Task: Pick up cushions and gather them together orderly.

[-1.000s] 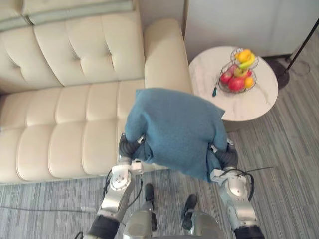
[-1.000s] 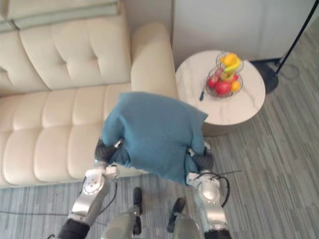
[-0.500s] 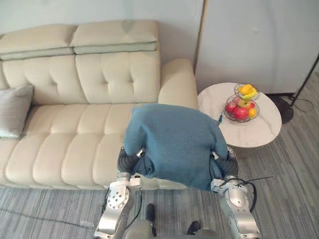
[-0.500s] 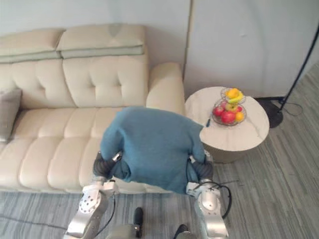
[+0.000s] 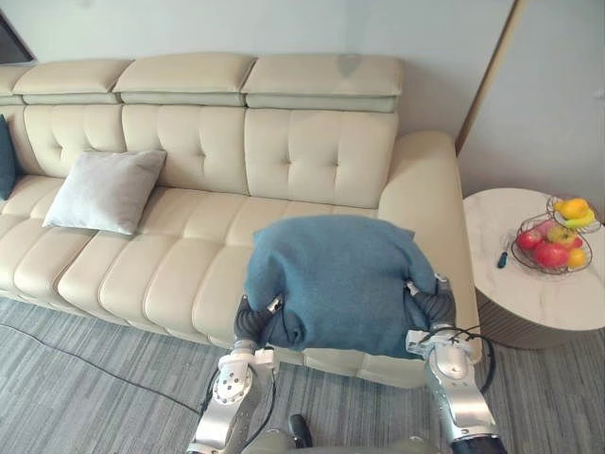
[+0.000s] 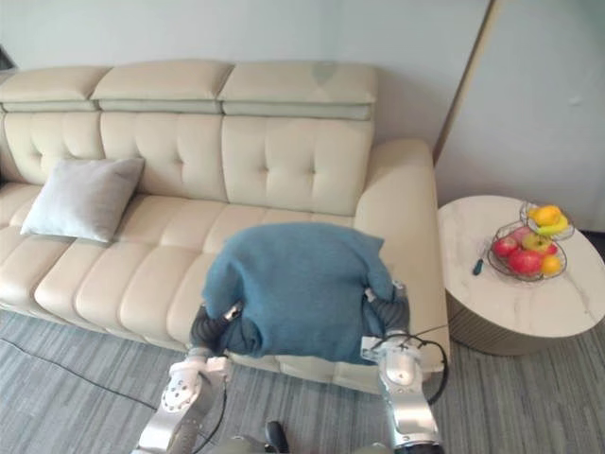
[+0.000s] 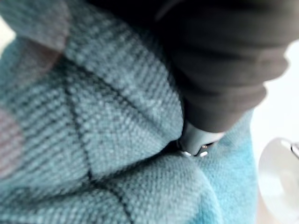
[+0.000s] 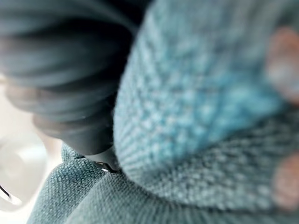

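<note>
A large teal knitted cushion point(image 5: 336, 279) is held up between my two hands, in front of the right end of the cream sofa point(image 5: 217, 142). My left hand point(image 5: 250, 322) presses into its left lower side and my right hand point(image 5: 437, 305) into its right side, both sunk into the fabric. Up close, the left wrist view has the cushion point(image 7: 93, 140) against the dark cover point(image 7: 224, 60), and the right wrist view has the same knit point(image 8: 196, 116). A light grey cushion point(image 5: 104, 189) leans on the sofa's left part. A dark blue cushion point(image 5: 5, 156) peeks in at the far left edge.
A round marble side table point(image 5: 529, 293) stands right of the sofa arm, carrying a wire fruit basket point(image 5: 556, 241) and a small dark tool point(image 5: 502, 258). The sofa's middle seats are bare. Grey striped floor runs along the sofa front.
The whole picture has shifted: the camera turned left and up, bringing the sofa's left part and the grey cushion into view. The teal cushion stays held between both hands.
</note>
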